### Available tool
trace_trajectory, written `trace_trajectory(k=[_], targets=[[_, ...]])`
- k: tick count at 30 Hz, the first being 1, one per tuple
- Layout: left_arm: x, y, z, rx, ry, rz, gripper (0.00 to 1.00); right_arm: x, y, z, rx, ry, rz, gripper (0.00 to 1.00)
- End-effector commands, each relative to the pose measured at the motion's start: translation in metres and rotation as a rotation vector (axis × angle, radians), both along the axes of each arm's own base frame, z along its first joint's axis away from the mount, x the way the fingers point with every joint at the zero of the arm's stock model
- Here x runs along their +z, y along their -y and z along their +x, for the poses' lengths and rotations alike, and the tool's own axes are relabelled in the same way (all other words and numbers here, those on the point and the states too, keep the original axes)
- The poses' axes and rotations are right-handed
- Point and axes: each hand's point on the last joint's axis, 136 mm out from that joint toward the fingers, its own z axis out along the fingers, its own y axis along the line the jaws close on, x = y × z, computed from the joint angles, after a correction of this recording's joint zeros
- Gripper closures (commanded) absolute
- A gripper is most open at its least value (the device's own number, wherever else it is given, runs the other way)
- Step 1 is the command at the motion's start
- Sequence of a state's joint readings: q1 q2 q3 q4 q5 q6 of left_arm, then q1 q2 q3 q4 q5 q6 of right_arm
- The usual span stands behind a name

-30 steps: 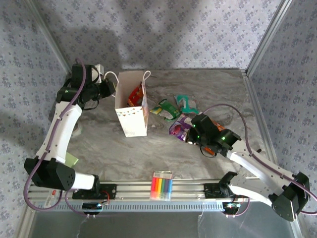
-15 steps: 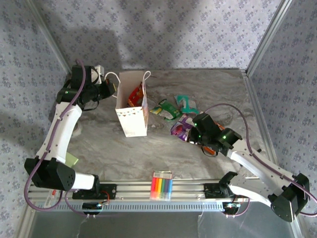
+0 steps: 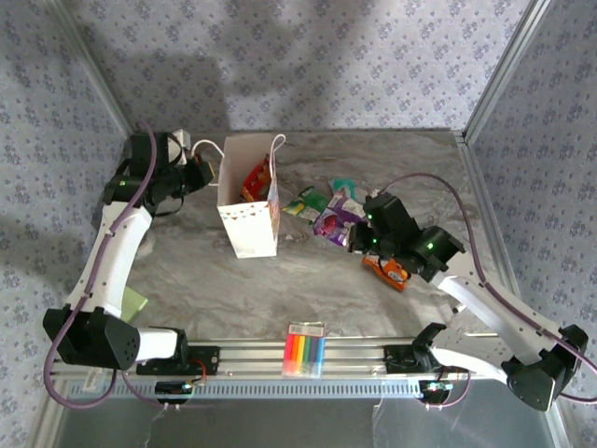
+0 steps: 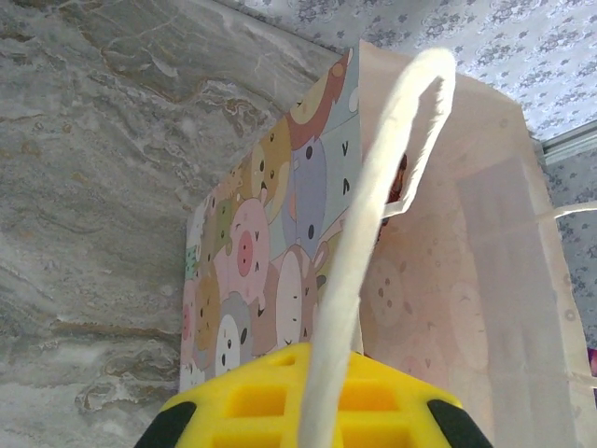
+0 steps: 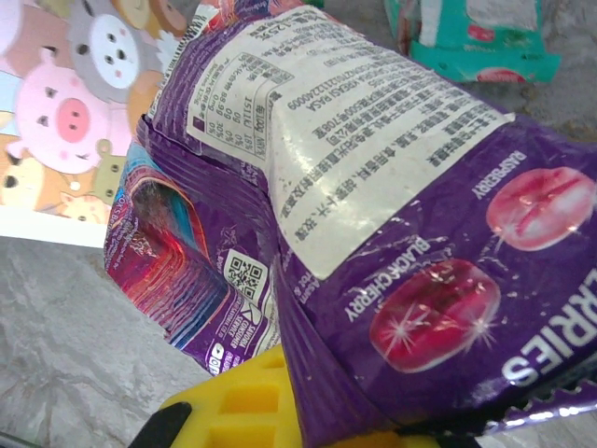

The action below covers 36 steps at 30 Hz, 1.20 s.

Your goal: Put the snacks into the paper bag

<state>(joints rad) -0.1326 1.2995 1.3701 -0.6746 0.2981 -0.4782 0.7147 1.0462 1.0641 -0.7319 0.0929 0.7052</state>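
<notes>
Carrying the purple packet toward the paper bag: clamped by one end in the right fingers, apparently lifted off the desk, just right of the bag and not yet over its mouth. Already inside the bag, poking up against its right wall: the red packet. Lying on the desk right of the bag: the green packet nearest, the teal packet just beyond, the orange packet farthest out and nearer the front edge. Well in front of the bag, at the desk's front rail: the rainbow markers pack, not a snack, to be left alone. Left of the bag: the left fingers, closed on the cord handle, its loop slack, seemingly to hold the mouth open. For a clean drop: raise enough to carry the dangling end over the bag's right rim, travel left to the open space beside the red packet, lower to get the bottom edge inside, and only then spread the fingers. Avoid any sideways shove on the wall; light paper, likely to slide or tip despite the steadying grip on the handle. Watch for crinkly foil snagging on the rim. By this count, one snack in, one in transit, three left on the desk.
</notes>
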Motion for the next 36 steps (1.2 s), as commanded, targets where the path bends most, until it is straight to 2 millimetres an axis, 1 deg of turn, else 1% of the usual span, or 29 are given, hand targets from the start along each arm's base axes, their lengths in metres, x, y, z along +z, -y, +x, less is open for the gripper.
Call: trace_trajectory(k=[1,2,3,4,10,18,23,25,29,36], targets=[[0.008,-0.004,0.0,0.021,0.031,-0.016,1.0,0.034,-0.006,0.006,0.034,0.09,-0.001,1.0],[0.007,-0.005,0.0,0.024,0.025,-0.018,1.0,0.041,-0.009,0.006,0.047,0.108,0.003,1.0],[0.006,-0.005,0.0,0.026,0.023,-0.019,1.0,0.043,-0.012,0.006,0.057,0.109,0.001,1.0],[0.005,-0.005,0.001,0.028,0.021,-0.019,1.0,0.061,-0.018,0.007,0.077,0.145,0.017,1.0],[0.002,-0.004,0.001,0.018,0.015,-0.029,1.0,0.102,-0.042,0.005,0.168,0.25,0.0,1.0],[0.003,-0.007,0.0,0.025,0.018,-0.034,1.0,0.141,-0.062,0.002,0.231,0.349,-0.023,1.0],[0.003,-0.008,-0.001,0.026,0.02,-0.037,1.0,0.176,-0.083,0.002,0.302,0.422,-0.008,1.0],[0.004,-0.008,-0.001,0.024,0.02,-0.037,1.0,0.188,-0.093,0.002,0.332,0.45,-0.013,1.0],[0.006,-0.009,-0.001,0.03,0.025,-0.039,1.0,0.204,-0.111,0.005,0.38,0.488,-0.022,1.0],[0.008,-0.01,-0.003,0.046,0.031,-0.053,1.0,0.212,-0.135,0.014,0.424,0.509,-0.035,1.0]])
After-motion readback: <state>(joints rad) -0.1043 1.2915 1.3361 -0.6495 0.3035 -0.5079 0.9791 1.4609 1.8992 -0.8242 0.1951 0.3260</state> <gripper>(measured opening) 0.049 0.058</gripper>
